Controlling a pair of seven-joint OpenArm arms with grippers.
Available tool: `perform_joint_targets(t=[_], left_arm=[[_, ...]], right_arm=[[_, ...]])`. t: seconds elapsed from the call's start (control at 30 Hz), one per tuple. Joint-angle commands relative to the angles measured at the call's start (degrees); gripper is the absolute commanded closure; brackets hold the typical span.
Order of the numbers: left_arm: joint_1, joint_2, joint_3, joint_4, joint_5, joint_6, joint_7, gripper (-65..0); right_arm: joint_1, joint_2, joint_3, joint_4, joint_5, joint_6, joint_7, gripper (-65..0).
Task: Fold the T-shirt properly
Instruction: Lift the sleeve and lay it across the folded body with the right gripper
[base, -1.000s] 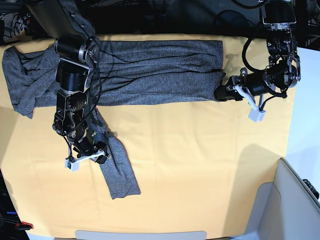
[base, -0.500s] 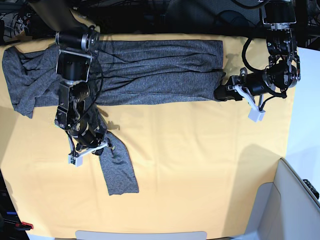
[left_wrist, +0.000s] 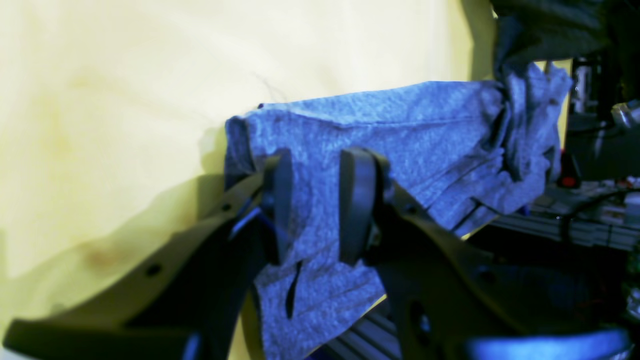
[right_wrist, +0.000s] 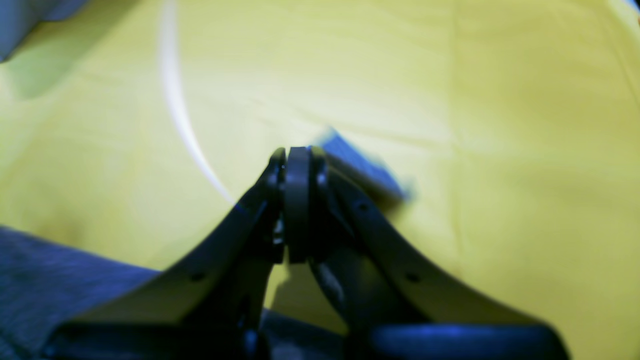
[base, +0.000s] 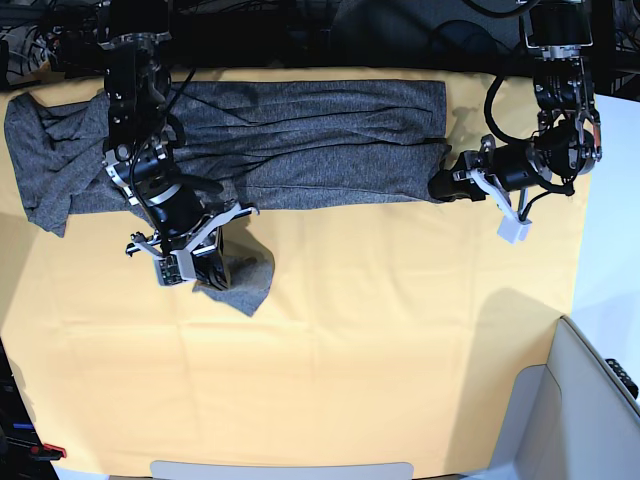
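Observation:
The charcoal-grey T-shirt (base: 320, 130) lies stretched across the far side of the yellow table cloth (base: 400, 330). Its long sleeve (base: 245, 285) is bunched up and hangs from my right gripper (base: 210, 268). In the right wrist view that gripper (right_wrist: 295, 165) has its jaws pressed together, with a sliver of grey fabric (right_wrist: 360, 167) just past the tips. My left gripper (base: 438, 187) is at the shirt's right-hand end. In the left wrist view its fingers (left_wrist: 357, 205) are part open above the flat-lying shirt (left_wrist: 400, 140).
A pale grey bin corner (base: 590, 400) stands at the near right. A white strip (base: 280, 468) runs along the near table edge. Dark equipment and cables line the far edge behind the shirt.
My right gripper has shut on the sleeve and carried it up and toward the far side, so the sleeve is now bunched instead of lying long. The left arm has stayed put.

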Motion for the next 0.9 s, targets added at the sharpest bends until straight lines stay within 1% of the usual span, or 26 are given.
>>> perform_joint_targets(t=[0.0,0.1,0.17,0.3,0.5,0.73,0.87], left_arm=[[-0.88,-0.66,-0.25,0.85,-1.21,-0.20,-0.40,-16.3],[-0.97,-0.66,-0.16,0.85,-1.21,-0.20,-0.57,-16.3],[-0.97,-0.66,-0.16,0.85,-1.21,-0.20,-0.66,-16.3],[-0.97,-0.66,-0.34,0.85,-1.21,-0.20,-0.66,-16.3],[-0.97,-0.66,-0.42,0.85,-1.21,-0.20,-0.66,-16.3],[-1.05,-0.66,-0.60,0.85,-1.21,-0.20,-0.84,-16.3],[-2.64,-0.66,-0.60,0.85,-1.21,-0.20,-0.84,-16.3]], right_arm=[[-0.16,1.18,-0.24,3.29,0.44,-0.10,1.66,0.0],[-2.89,2.85,-1.73,8.30,0.44,0.07,1.66,0.0],[-4.03,3.38,-2.87,9.62,0.44,0.16,1.66,0.0],[-5.53,4.26,-6.21,9.71,0.44,0.16,1.66,0.0],[-5.35,6.20,-13.86,10.06,0.44,0.16,2.02,0.0],[-4.30,6.20,-19.75,10.06,0.44,0.16,2.10,0.0],[-4.21,6.02,-22.83,9.97,0.44,0.16,2.02,0.0]])
